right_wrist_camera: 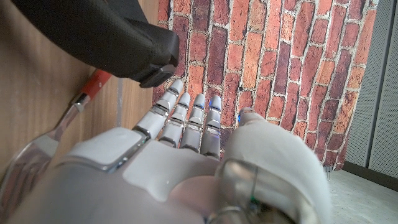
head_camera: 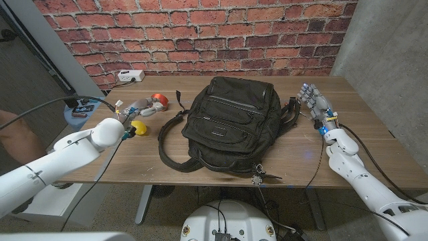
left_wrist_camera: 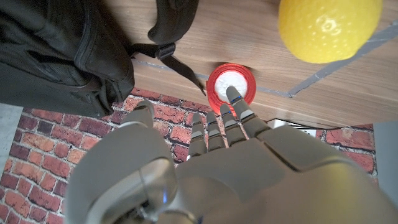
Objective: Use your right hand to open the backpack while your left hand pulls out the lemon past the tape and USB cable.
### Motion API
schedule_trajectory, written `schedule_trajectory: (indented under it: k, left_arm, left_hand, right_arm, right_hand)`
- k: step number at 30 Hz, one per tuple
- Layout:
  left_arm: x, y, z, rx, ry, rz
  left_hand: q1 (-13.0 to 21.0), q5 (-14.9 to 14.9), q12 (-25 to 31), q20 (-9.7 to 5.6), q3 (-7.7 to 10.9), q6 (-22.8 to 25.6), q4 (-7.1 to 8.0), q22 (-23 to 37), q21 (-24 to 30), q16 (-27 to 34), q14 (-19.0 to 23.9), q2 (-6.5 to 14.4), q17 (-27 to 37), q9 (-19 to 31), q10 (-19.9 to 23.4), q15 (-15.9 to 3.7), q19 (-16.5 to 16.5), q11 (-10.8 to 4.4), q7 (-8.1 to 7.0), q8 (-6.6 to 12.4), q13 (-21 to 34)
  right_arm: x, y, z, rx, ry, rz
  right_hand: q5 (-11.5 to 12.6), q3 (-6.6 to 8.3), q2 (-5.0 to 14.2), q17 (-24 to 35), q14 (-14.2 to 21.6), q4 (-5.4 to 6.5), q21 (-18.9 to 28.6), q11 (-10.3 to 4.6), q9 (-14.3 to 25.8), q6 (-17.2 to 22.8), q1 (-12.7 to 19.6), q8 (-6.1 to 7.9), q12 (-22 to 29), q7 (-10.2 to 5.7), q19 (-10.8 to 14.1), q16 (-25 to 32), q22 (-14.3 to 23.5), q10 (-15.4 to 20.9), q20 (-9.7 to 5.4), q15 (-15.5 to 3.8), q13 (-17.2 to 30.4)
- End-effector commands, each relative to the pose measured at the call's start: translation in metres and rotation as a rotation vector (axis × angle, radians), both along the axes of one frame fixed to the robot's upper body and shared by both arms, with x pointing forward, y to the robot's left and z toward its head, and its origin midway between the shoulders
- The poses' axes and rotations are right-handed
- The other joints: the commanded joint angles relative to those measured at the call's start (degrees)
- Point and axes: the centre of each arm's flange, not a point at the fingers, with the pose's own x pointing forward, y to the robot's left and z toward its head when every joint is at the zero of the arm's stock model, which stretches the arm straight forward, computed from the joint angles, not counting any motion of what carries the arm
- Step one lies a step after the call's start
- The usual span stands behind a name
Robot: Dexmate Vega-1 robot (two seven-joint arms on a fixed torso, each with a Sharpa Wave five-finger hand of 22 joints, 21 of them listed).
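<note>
Head view, left side: your left hand [head_camera: 131, 111] sits out over the bench [head_camera: 100, 164], near the lemon [head_camera: 139, 128], which lies on the wood just in front of it.
Left fingers: in the left wrist view your left fingers [left_wrist_camera: 216, 127] reach out straight and a little apart, gripping nothing; the lemon [left_wrist_camera: 329, 26] is apart from them, on the bare bench.
Tape: the red roll of tape [head_camera: 158, 100] lies just beyond your left hand; in the left wrist view one fingertip overlaps the roll [left_wrist_camera: 231, 84], but you cannot tell whether it touches.
Cable: a pale bundle [head_camera: 119, 103] lies beside your left hand; too small to tell what it is.
Backpack: the black backpack [head_camera: 231, 122] lies flat in the middle of the bench, straps trailing toward the lemon's side; you cannot tell whether its top is unzipped.
Right hand: your right hand [head_camera: 316, 106] stands just beside the backpack's right edge, close to a strap.
Right fingers: in the right wrist view your right fingers [right_wrist_camera: 186, 121] are extended and slightly parted, holding nothing, with the backpack's corner [right_wrist_camera: 124, 37] just above their tips.
</note>
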Motion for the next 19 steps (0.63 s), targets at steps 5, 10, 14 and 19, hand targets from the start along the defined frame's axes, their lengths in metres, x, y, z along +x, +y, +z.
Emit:
schedule_trajectory:
  k: [5, 10, 14, 19]
  left_arm:
    - [0.003, -0.009, 0.005, -0.115, -0.045, -0.095]
    - [0.008, -0.011, 0.006, -0.146, -0.06, -0.102]
    - [0.012, -0.014, 0.008, -0.181, -0.074, -0.121]
    - [0.019, -0.016, 0.009, -0.266, -0.117, -0.161]
  left_hand:
    - [-1.29, -0.18, -0.76, 0.29, 0.33, -0.52, 0.54, 0.19, -0.4, 0.23, -0.25, 0.35, -0.48, -0.31, -0.05, 0.46, -0.4, 0.35, 0.34, 0.22, -0.56]
    - [-1.77, -0.24, -1.12, 0.25, 0.47, -0.88, 0.78, 0.19, -0.66, 0.11, -0.82, 0.61, -0.74, -0.47, -0.4, 0.63, -0.68, 0.7, 0.65, 0.24, -0.9]
    - [-2.4, -0.32, -1.75, 0.42, 0.78, -1.36, 1.03, 0.15, -1.23, -0.21, -2.2, 0.9, -1.2, -0.72, -1.21, 1.29, -1.45, 1.0, 0.64, 0.27, -1.45]
    - [-2.81, -0.39, -2.08, 0.46, 0.96, -1.55, 1.28, 0.13, -1.42, -0.27, -2.81, 1.14, -1.42, -0.83, -1.71, 1.37, -1.55, 0.97, 0.63, 0.32, -1.74]
  right_arm:
    - [-0.009, 0.0, 0.002, -0.013, 0.007, -0.011]
    - [-0.009, 0.0, 0.004, -0.013, 0.01, -0.014]
    - [-0.008, 0.0, 0.005, -0.014, 0.018, -0.017]
    - [-0.003, 0.003, 0.007, -0.018, 0.03, -0.016]
  right_hand:
    - [-0.05, 0.55, 0.07, -0.04, -0.49, -0.03, -0.19, -0.09, -0.02, -0.17, -0.65, 0.09, 0.1, -0.18, -0.47, 0.22, -0.07, -0.27, -4.52, -4.35, -0.03]
    - [-0.04, 0.65, 0.14, -0.1, -0.54, -0.06, -0.2, -0.16, -0.03, -0.24, -0.71, 0.07, 0.12, -0.21, -0.51, 0.25, -0.08, -0.29, -4.53, -4.38, -0.12]
    - [-0.04, 0.72, 0.21, -0.14, -0.62, -0.02, -0.2, -0.24, -0.04, -0.3, -0.83, 0.05, 0.13, -0.16, -0.53, 0.27, -0.08, -0.3, -4.53, -4.4, -0.21]
    - [-0.04, 0.82, 0.23, -0.21, -0.66, -0.06, -0.2, -0.18, -0.05, -0.31, -0.87, 0.06, 0.14, -0.17, -0.55, 0.29, -0.09, -0.36, -4.53, -4.34, -0.3]
